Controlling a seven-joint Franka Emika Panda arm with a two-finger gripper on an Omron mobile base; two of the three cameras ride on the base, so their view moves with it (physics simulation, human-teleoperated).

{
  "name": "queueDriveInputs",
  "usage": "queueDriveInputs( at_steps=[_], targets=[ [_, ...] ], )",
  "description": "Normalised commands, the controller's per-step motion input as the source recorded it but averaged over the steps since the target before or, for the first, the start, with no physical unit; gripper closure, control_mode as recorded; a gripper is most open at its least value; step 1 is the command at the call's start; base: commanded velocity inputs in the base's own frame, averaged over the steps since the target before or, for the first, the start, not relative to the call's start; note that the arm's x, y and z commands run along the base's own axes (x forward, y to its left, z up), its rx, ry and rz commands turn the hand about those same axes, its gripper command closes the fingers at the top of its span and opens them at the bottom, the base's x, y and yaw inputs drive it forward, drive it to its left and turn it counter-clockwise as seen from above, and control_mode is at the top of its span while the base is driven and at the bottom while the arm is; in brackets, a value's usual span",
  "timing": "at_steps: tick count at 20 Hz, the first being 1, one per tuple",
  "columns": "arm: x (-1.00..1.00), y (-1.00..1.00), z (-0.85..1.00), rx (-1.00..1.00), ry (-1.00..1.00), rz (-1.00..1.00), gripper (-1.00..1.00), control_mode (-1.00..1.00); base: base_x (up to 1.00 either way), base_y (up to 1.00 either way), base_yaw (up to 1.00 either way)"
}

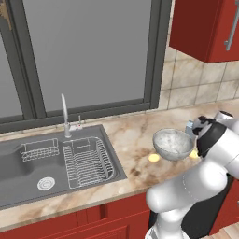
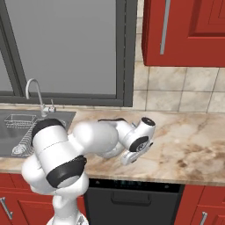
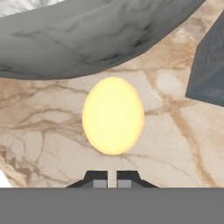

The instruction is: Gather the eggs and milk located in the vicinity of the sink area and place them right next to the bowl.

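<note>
A marbled beige bench (image 1: 135, 135) runs under a big grey window (image 1: 88, 51) with a dark frame. At two o'clock from the window hangs a red wall cabinet (image 2: 184, 33) with a steel bar handle (image 2: 165, 26). Beige tiles (image 2: 176, 94) back the bench; a black dishwasher front (image 2: 132, 200) sits below it between red doors.

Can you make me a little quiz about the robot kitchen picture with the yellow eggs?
1. True or false: the bowl sits inside the sink.
2. How many eggs lie on the counter beside the bowl in the left base view? A) none B) two C) five
3. In the hand view, what stands to the right of the egg?

Key:
1. False. The bowl is on the counter, to the right of the sink.
2. B. One egg lies at the bowl's left and another at its right.
3. The milk carton; the gripper has its jaws nearly together, holding nothing.
</note>
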Motion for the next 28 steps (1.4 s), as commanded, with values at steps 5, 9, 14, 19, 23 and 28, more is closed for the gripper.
queueDriveInputs(
  at_steps=[5,9,14,19,23,28],
  targets=[
    [0.03,0.0,0.0,0.0,0.0,0.0,1.0,-1.0,0.0,0.0,0.0],
    [0.0,0.0,0.0,0.0,0.0,0.0,1.0,-1.0,0.0,0.0,0.0],
    [0.0,0.06,0.01,-0.01,0.0,0.0,-1.0,-1.0,0.0,0.0,0.0],
    [-0.21,0.05,0.3,-0.06,0.02,-0.02,-1.0,-1.0,0.0,0.0,0.0],
    [-0.67,-0.04,0.82,-0.02,0.0,-0.24,-1.0,-1.0,0.0,0.0,0.0],
    [-0.52,0.0,0.94,0.0,-0.08,-0.32,-1.0,-1.0,0.0,0.0,0.0]
  ],
)
